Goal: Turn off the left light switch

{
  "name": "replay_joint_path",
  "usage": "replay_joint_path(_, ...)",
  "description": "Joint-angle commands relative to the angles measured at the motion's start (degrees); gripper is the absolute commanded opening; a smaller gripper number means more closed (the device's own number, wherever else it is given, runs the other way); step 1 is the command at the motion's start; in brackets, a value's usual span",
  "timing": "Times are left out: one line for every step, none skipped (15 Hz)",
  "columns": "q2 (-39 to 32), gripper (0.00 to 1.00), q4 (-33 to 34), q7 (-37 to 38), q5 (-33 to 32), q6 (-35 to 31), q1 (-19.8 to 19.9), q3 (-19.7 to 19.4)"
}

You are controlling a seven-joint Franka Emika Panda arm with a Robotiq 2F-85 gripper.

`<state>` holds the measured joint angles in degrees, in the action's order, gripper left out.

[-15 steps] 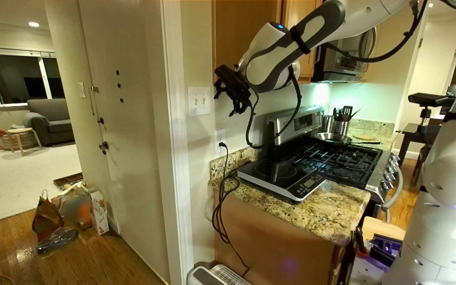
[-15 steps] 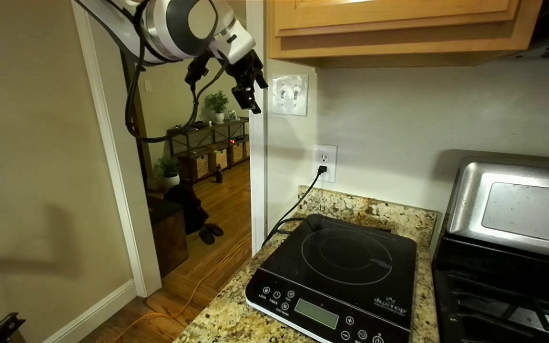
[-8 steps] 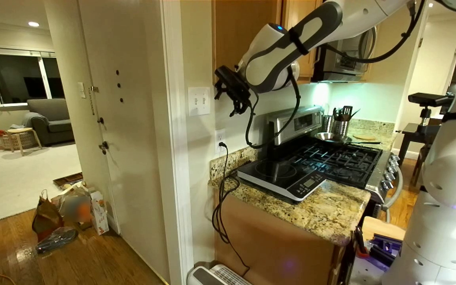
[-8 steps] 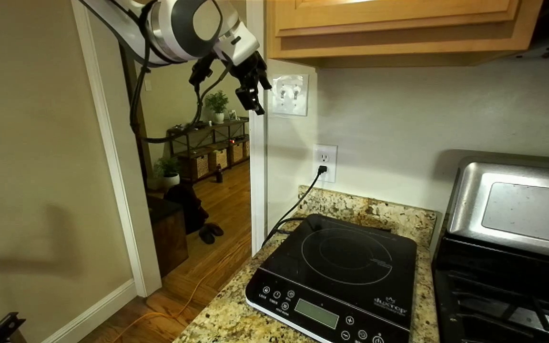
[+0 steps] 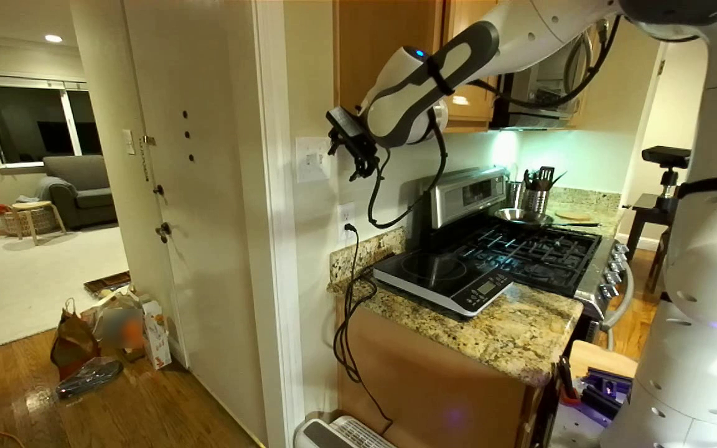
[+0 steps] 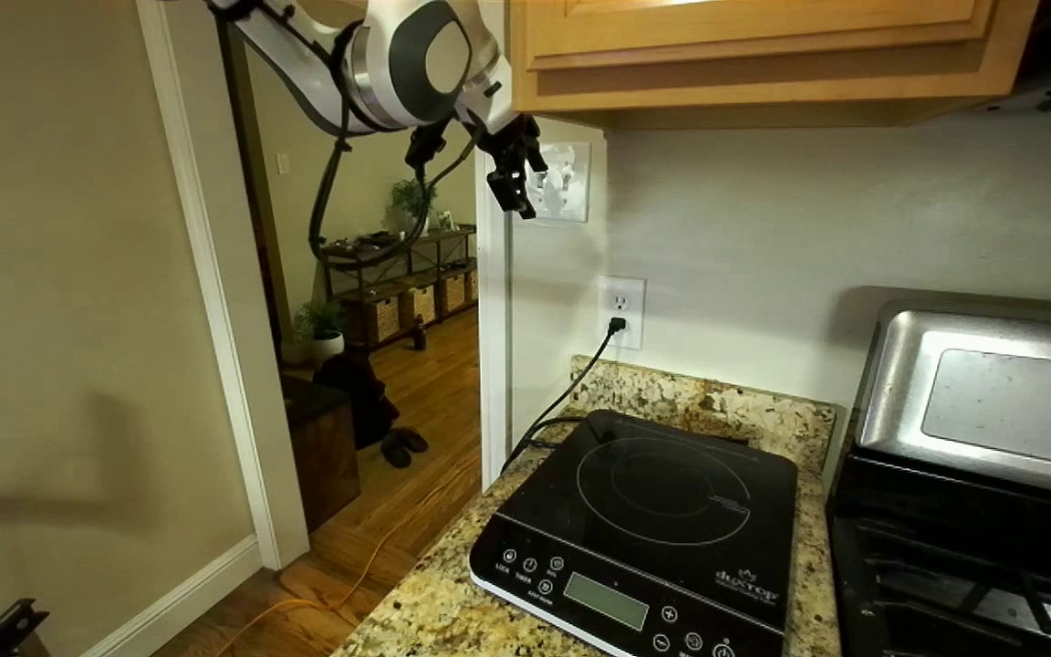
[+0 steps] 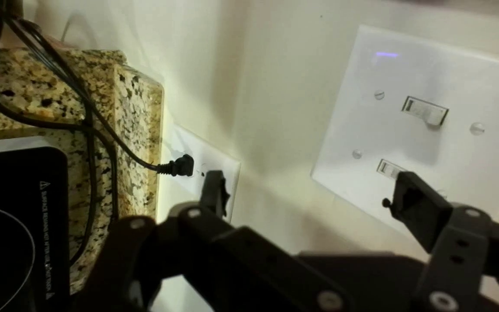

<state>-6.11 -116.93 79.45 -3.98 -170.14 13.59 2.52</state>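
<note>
A pale door stands left of the switch plate, with white trim between. The white and grey robot arm ends in front of the switch plate. The stove stands lower than the switch plate and well to its right. A wooden wall cabinet hangs above the switch plate and to its right. The granite counter lies below the switch plate and to its right, and so does the black induction cooktop on top of it.

The gripper hangs in front of the switch plate, its two fingers spread wide apart; whether either touches the plate cannot be told. The outlet plate sits below the switch plate and to its right, with a black plug in its lower socket. The left light switch is in the left half of the switch plate, in full sight and clear of the fingers in the wrist view; its lever appears to lean toward the plate's top edge. The right switch is in the other half, partly hidden by one fingertip in that view. Screw heads sit in the plate above and below each switch.
</note>
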Motion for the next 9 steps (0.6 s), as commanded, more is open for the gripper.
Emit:
replay_joint_path(-5.50, 1.00, 7.10, 1.19, -0.06, 1.61, -0.96, 0.52)
replay_joint_path(-6.49, 1.00, 8.38, 1.06, -0.01, 1.91, -1.16, 0.74)
replay_joint_path(-7.45, 1.00, 9.58, 0.81, 0.08, 2.07, -1.39, 0.92)
replay_joint_path(-8.13, 1.00, 10.52, 0.58, 0.06, 1.99, -1.56, 1.11)
replay_joint_path(-8.70, 1.00, 11.37, 0.44, -0.10, 1.89, -1.68, 1.24)
replay_joint_path(-9.06, 1.00, 12.00, 0.46, -0.26, 1.81, -1.81, 1.24)
replay_joint_path(-9.29, 1.00, 12.50, 0.16, -0.05, 1.62, -1.73, 1.39)
replay_joint_path(-9.45, 1.00, 12.97, 0.04, -0.06, 1.73, -1.74, 1.43)
replay_joint_path(-9.60, 1.00, 13.21, 0.15, -0.37, 1.78, -1.82, 1.23)
